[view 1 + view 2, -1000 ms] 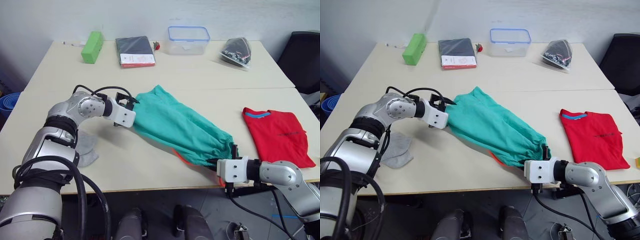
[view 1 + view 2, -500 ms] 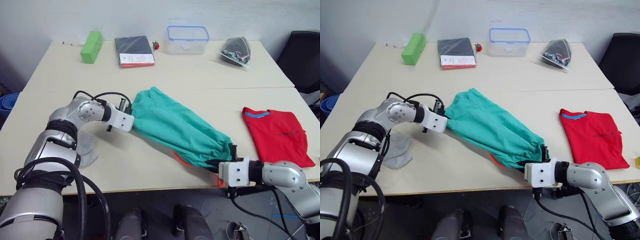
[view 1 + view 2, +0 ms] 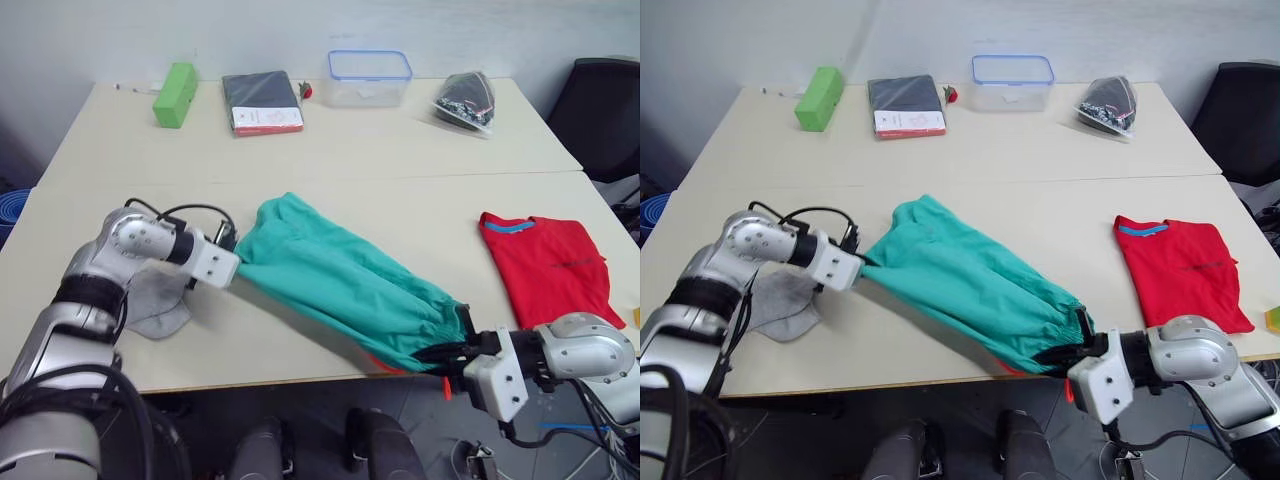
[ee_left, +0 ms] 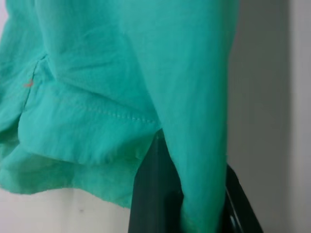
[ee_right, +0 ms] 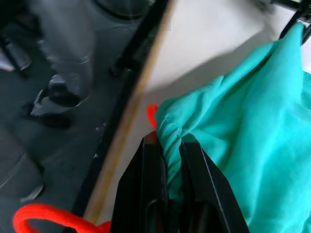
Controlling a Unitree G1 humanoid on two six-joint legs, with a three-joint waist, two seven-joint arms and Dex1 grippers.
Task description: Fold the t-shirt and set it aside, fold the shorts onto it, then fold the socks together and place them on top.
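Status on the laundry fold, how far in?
Done: the t-shirt lies folded on the right of the table. In hand: the shorts are stretched between the left gripper and right gripper, not yet on the shirt. Left: the socks lie unfolded by the left arm.

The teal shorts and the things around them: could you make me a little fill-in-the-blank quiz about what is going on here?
1. Both grippers, the left gripper and the right gripper, have their fingers shut on the ____.
2. The folded red t-shirt lies on the robot's ____ side of the table.
3. The grey socks lie under the robot's ____ arm.

Missing words: shorts; right; left
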